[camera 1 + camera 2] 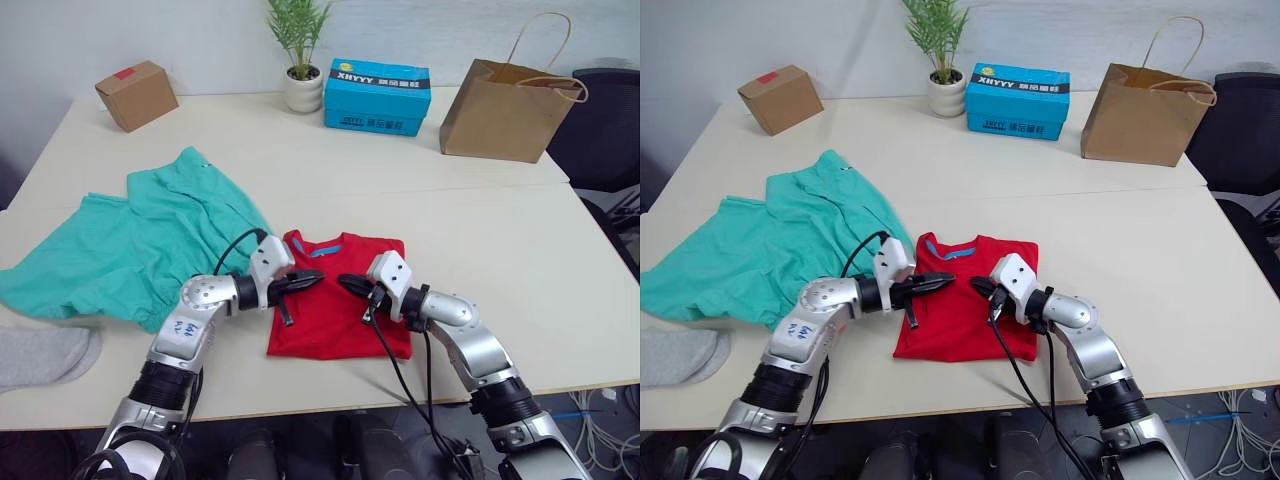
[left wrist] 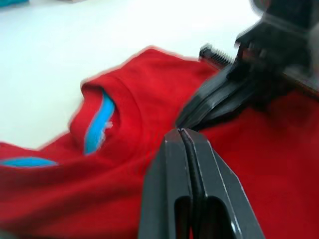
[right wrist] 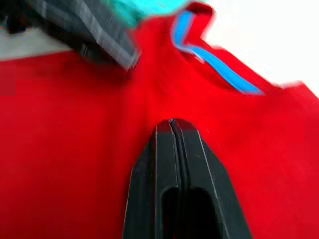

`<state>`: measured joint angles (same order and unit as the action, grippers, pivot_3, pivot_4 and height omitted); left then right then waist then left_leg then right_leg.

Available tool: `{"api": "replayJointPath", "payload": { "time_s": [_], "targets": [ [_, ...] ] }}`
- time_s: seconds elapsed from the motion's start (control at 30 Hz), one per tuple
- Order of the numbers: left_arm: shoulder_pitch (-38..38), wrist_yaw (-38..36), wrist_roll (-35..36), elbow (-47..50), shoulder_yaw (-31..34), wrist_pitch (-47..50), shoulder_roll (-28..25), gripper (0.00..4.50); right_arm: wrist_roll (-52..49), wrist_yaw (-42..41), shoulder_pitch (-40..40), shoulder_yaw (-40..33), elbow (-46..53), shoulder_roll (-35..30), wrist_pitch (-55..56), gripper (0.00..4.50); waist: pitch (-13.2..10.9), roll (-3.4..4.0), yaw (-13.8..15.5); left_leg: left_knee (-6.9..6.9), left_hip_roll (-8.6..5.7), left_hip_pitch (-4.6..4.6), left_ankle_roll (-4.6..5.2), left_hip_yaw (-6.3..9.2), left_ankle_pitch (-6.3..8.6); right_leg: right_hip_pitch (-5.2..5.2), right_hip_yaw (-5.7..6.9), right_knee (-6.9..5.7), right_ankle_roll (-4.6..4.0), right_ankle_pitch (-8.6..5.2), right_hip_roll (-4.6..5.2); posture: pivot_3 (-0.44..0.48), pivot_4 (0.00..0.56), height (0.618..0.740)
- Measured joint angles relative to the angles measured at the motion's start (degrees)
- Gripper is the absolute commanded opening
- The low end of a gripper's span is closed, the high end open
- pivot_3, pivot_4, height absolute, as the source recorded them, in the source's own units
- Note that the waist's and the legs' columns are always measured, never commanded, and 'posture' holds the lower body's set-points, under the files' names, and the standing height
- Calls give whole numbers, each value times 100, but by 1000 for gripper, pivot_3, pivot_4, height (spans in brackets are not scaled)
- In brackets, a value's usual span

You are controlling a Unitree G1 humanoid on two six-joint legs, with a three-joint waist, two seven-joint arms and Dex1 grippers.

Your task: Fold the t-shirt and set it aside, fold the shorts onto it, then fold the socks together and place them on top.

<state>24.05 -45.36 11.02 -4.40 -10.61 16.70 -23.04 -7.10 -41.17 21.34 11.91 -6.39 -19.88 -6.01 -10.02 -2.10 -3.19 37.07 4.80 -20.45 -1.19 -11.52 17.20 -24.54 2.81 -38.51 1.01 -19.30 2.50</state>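
Counter (image 1: pixel 520 250): pale; its right half lies bare.
T-shirt (image 1: pixel 340 318): red, folded to a rectangle, near the front edge at mid-counter.
Left gripper (image 1: pixel 312 279): above the shirt's collar end, jaws pressed together, holding nothing.
Right gripper (image 1: pixel 347 284): facing it, close, jaws likewise together.
Shorts (image 1: pixel 140 245): teal, spread toward the left edge.
Socks (image 1: pixel 45 355): grey, front-left corner.
Back edge: cardboard box (image 1: pixel 137 94), potted plant (image 1: pixel 299 60), blue box (image 1: pixel 377 96), paper bag (image 1: pixel 510 105); contents unseen.

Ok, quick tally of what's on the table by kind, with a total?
Garments: 3, the red t-shirt, teal shorts, grey socks, counted as one pair
Boxes: 2, cardboard box, blue box
Paper bags: 1
Potted plants: 1
Total: 7
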Motion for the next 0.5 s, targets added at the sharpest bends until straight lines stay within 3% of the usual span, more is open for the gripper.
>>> {"api": "replayJointPath", "payload": {
  "time_s": [0.2, 0.5],
  "targets": [
    [-536, 147, -120, 484, 46, 70, -261, 42, 61, 563, 333, -625, -767, -100, 93, 0, 2, -2, -12, 1, 5, 13, -5, 1, -2, 10, -1, -5, -2, -1, -2, 0, 150, 740],
    [-1338, 62, 2, 1131, 397, 100, -790, 42, 6, 704, 665, -1197, -1673, -265, 300, 0, 13, 4, -19, -3, 4, 26, -6, 1, -2, 21, -3, -5, -4, -2, 0, 0, 150, 740]
  ]
}}
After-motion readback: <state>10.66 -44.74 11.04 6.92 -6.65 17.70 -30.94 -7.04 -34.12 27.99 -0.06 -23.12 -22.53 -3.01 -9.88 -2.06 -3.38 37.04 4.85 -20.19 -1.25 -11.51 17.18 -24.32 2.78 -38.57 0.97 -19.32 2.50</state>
